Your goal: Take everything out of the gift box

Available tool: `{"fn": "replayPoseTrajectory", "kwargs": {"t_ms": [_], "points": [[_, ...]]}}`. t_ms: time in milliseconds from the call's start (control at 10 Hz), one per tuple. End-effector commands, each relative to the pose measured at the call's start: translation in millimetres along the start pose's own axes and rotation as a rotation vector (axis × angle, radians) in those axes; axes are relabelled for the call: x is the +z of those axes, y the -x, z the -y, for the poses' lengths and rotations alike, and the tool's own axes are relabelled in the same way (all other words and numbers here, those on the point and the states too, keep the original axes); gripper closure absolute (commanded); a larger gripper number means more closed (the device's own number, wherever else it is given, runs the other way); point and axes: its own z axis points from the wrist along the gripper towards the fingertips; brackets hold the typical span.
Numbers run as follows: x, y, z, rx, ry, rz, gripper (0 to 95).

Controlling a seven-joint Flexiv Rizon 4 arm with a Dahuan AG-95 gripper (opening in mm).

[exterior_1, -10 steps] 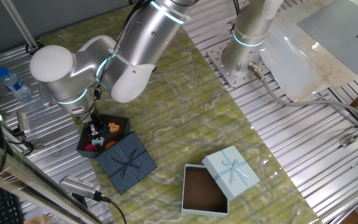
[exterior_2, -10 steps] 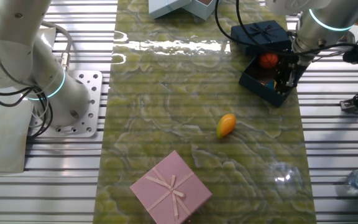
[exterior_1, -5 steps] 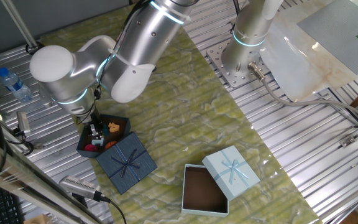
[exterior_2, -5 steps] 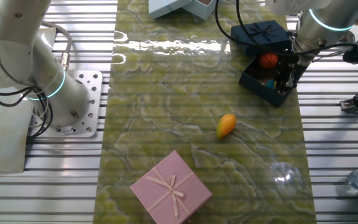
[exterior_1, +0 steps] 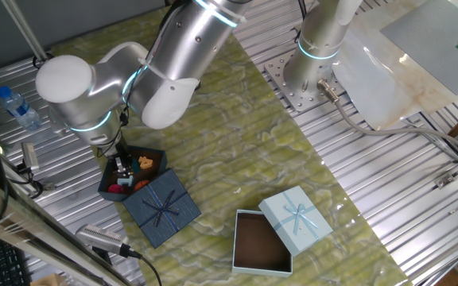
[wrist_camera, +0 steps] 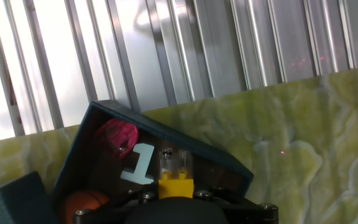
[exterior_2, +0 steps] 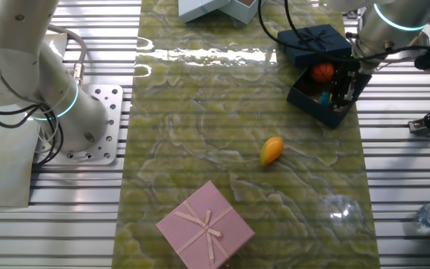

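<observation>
At the 9 o'clock side of one fixed view, the gift box sits open on the green bench, with its ribboned lid touching it at 5 o'clock. The hand reaches down into the box among the small toys. Its fingers are too hidden to tell whether they are apart or together. Through the hand view, a pink toy lies between 8 and 9 o'clock, a pale teal figure 1 next, then the hand's own yellow part with a clear tip, and an orange ball low at 7 o'clock. Farther right on the bench stands a light blue box, its lid leaning on it. From the other fixed view, an orange-yellow toy lies out on the bench, and a pink box sits at 6 o'clock.
</observation>
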Motion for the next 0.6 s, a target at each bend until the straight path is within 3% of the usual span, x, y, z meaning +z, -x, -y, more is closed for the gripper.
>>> {"fn": "replayPoseTrajectory", "kwargs": {"t_ms": [100,600], "points": [[-2.0,-0.7,0.1,0.000,0.001,0.000,76.0],[-26.1,-11.6,5.4,-0.016,0.001,-0.010,76.0]]}}
